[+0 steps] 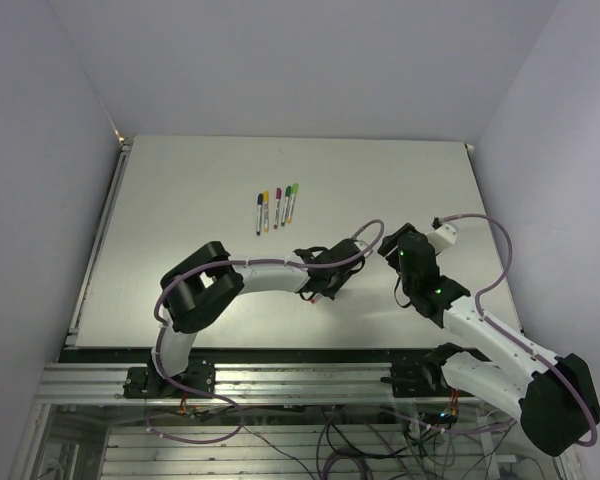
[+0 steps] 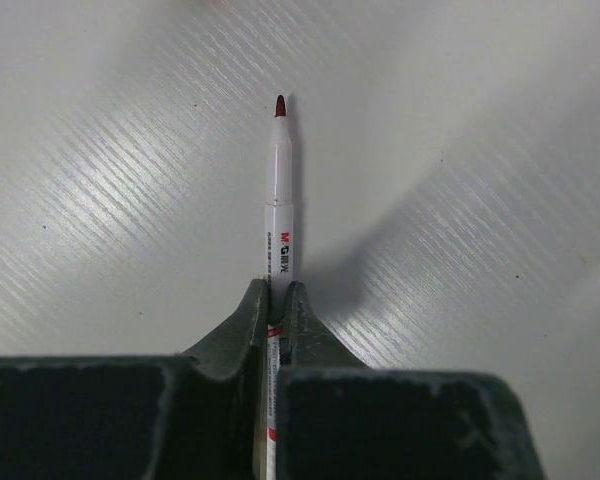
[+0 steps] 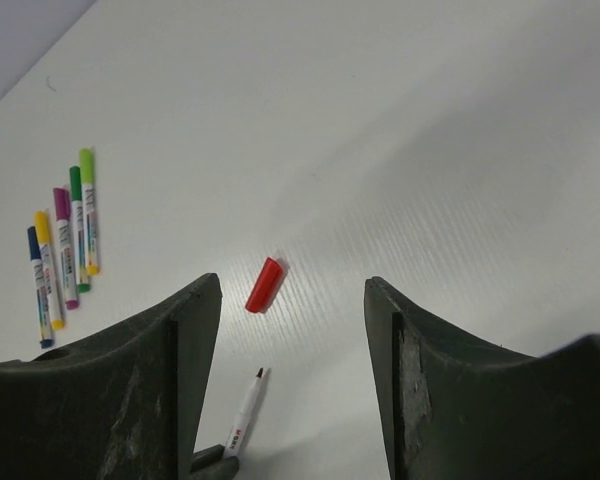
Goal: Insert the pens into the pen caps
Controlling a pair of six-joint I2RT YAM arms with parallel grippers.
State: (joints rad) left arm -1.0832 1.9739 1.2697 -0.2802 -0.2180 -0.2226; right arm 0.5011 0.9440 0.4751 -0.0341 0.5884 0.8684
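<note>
My left gripper (image 2: 277,295) is shut on a white pen (image 2: 280,200) with a dark red tip, which sticks out straight ahead, low over the table. In the right wrist view the same pen (image 3: 245,415) points toward a loose red pen cap (image 3: 264,285) lying on the table a short way beyond its tip. My right gripper (image 3: 292,300) is open and holds nothing, with the cap seen between its fingers, nearer the left one. From above, the left gripper (image 1: 325,268) and right gripper (image 1: 388,250) are close together at mid-table.
Several capped pens (image 1: 276,208) lie side by side behind the grippers: blue (image 3: 38,290), yellow (image 3: 48,270), magenta (image 3: 66,245), green (image 3: 78,230) and light green (image 3: 88,210). The white table (image 1: 180,200) is walled at back and sides.
</note>
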